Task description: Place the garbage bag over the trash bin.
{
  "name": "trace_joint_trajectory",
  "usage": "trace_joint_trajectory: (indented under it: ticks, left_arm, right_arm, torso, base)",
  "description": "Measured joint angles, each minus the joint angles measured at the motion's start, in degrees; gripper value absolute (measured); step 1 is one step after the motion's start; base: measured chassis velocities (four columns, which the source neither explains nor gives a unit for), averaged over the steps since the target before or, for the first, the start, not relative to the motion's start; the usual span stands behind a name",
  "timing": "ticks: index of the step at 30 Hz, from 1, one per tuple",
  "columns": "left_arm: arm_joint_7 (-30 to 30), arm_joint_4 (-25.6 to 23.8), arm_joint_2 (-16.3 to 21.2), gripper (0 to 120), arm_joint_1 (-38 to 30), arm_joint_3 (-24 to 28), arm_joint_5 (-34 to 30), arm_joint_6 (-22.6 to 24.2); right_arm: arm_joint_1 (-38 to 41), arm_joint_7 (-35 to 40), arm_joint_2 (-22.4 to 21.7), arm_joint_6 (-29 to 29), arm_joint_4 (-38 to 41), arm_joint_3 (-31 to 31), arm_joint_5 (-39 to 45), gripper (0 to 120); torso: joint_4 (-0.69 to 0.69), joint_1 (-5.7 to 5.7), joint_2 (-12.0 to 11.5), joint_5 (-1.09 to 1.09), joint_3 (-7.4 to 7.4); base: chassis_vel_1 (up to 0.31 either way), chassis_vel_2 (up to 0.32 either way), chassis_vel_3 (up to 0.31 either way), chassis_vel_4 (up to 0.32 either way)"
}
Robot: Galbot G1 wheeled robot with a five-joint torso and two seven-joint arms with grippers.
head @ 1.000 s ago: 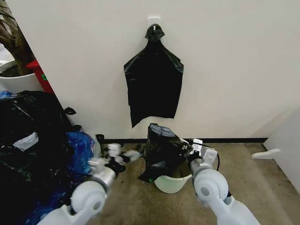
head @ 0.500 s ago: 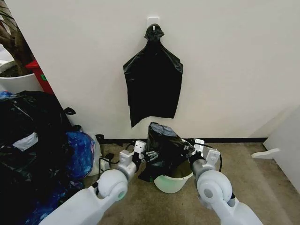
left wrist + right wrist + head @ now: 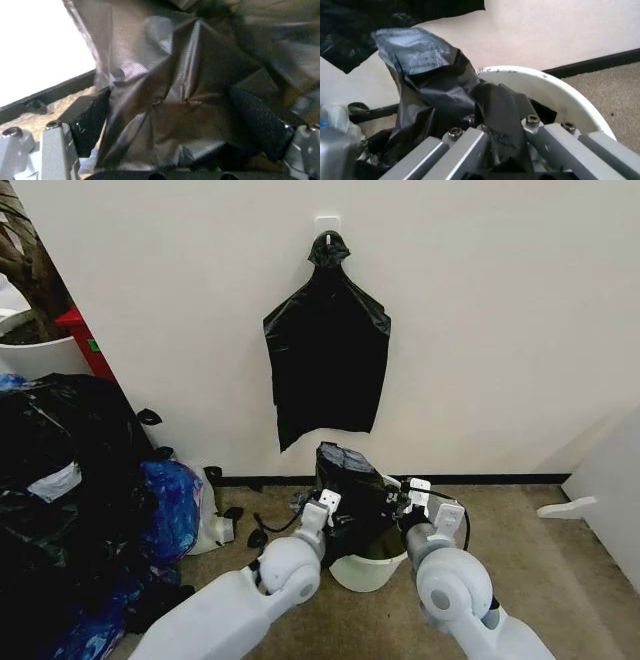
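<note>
The trash bin point(image 3: 368, 570) shows a strip of cream wall and rim at its 6 o'clock side in the head view; the garbage bag point(image 3: 350, 490) covers much of the remainder, and part of the bin's mouth can be seen. The right claw point(image 3: 398, 502) is buried in bag folds, its fingertips hidden. In the right wrist view plastic bunches between the metal fingers point(image 3: 470, 150). The left claw point(image 3: 182, 116) has bag film lying between its dark pads point(image 3: 257, 120); whether they touch it cannot be told
</note>
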Motion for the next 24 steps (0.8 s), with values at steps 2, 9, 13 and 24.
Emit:
trace_joint_trajectory:
  ticks: [2, 9, 13, 24]
  left_arm:
    - [-0.8, 1.4, -0.5, 91, -0.7, 0.1, -0.1, 0.7]
    - [-1.2, 4.5, -0.7, 78, -2.3, 0.3, -0.7, 1.8]
    - [-1.3, 5.1, -0.9, 63, -2.7, -0.1, -2.9, 2.3]
    - [-1.3, 2.5, 1.5, 23, -1.0, -3.5, -7.8, 1.4]
  right_arm:
    - [-0.1, -0.1, 0.1, 0.0, 0.0, -0.1, -0.3, 0]
    - [-0.1, -0.2, 0.3, -0.1, -0.2, -0.2, -0.8, 0]
    - [0.1, -0.2, 0.4, -0.1, -0.3, 0.1, -1.2, 0]
    - [0.1, -0.4, -1.1, 0.4, -0.3, 0.0, -2.4, 0]
  torso:
    - [0.0, 0.0, 0.0, 0.0, 0.0]
    - [0.01, 0.0, 0.0, 0.0, 0.0]
    - [0.0, 0.0, 0.0, -0.01, 0.0]
    - [-0.01, 0.0, 0.0, -0.03, 0.0]
  base:
    - [0.0, 0.0, 0.0, 0.0]
    - [0.0, 0.0, 0.0, 0.0]
    - [0.0, 0.0, 0.0, 0.0]
    - [0.0, 0.0, 0.0, 0.0]
